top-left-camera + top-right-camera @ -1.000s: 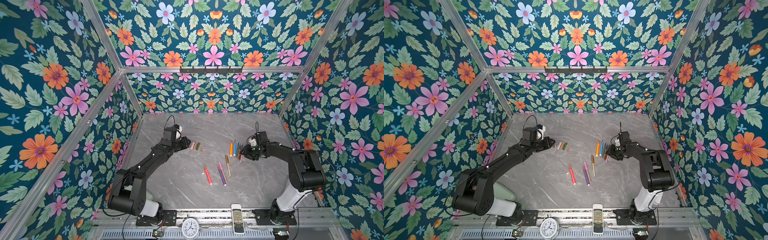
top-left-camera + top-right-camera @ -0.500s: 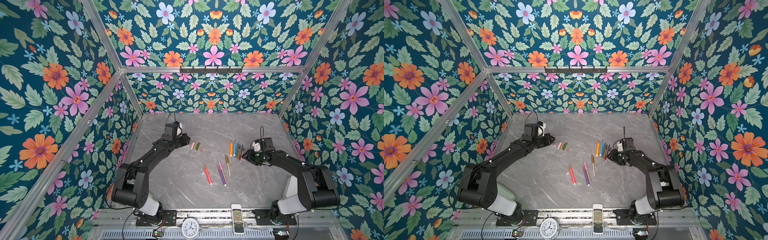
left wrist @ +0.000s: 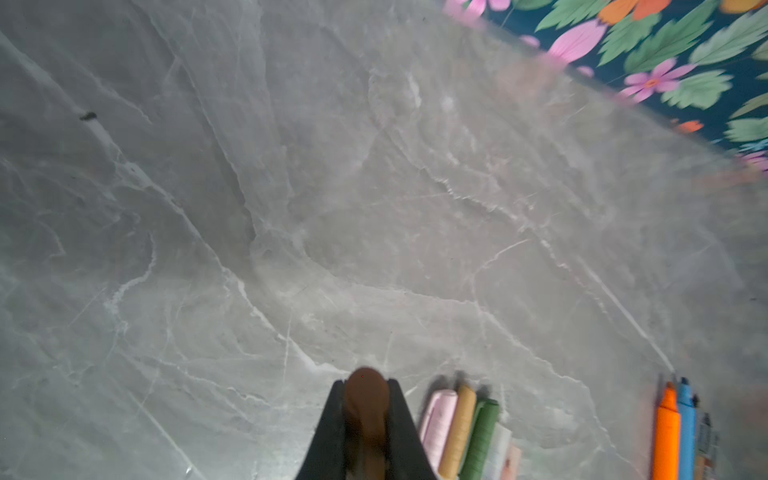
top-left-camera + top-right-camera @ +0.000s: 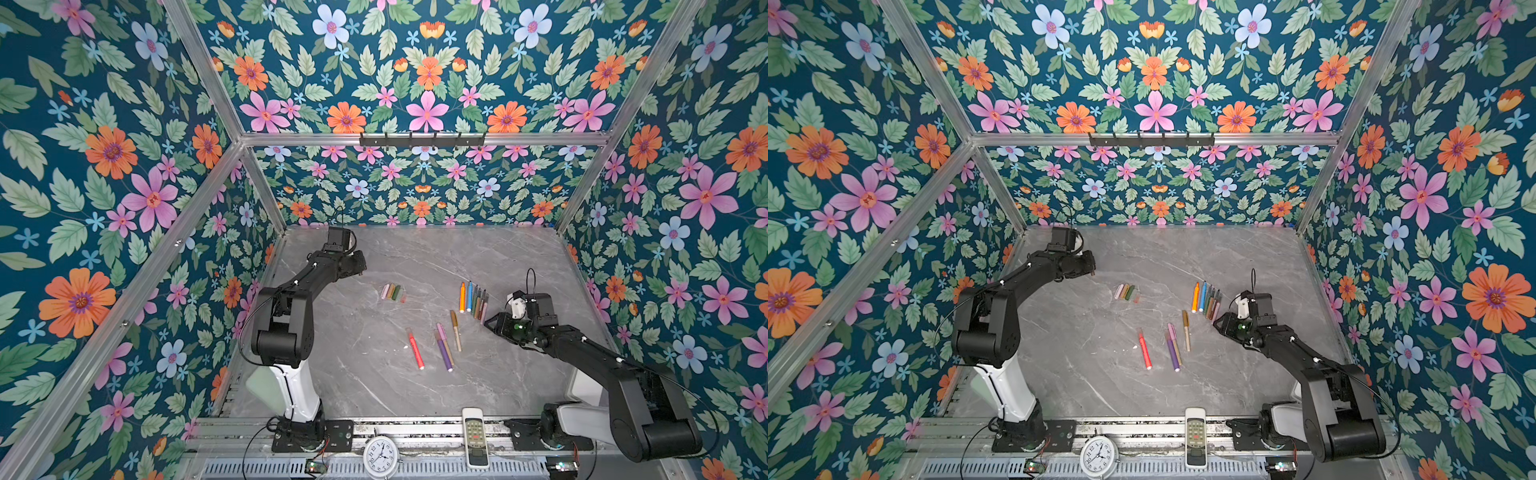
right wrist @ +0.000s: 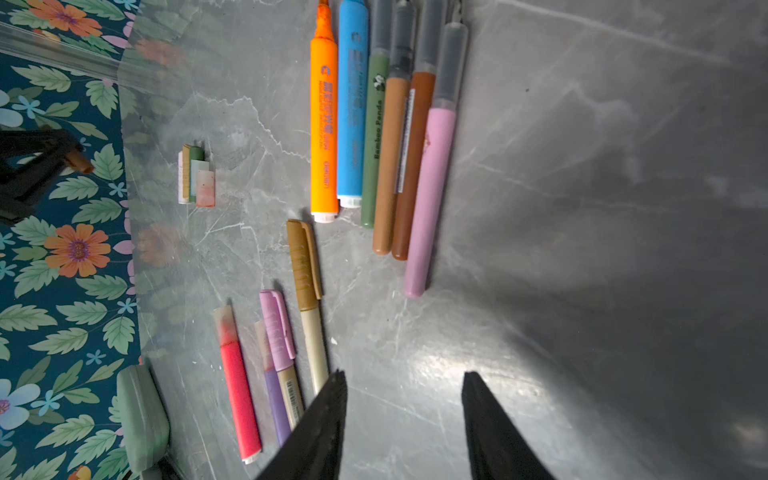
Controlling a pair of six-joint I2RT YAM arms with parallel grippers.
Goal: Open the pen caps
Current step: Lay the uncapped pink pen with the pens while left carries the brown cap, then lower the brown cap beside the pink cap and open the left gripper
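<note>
The right gripper [image 5: 404, 373] has drawn back from the row of uncapped pens [image 4: 473, 300], and the left gripper [image 3: 366, 379] has carried its brown cap [image 3: 365, 415] slightly farther from it.

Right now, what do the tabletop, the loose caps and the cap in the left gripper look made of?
Tabletop: grey veined stone or stone-look laminate, semi-gloss; it shows glare and faint wall reflections.
Loose caps: likely plastic; some opaque and matte, others translucent, one tinted reddish.
Brown cap in the left gripper: probably smooth opaque plastic, with a soft sheen.
</note>
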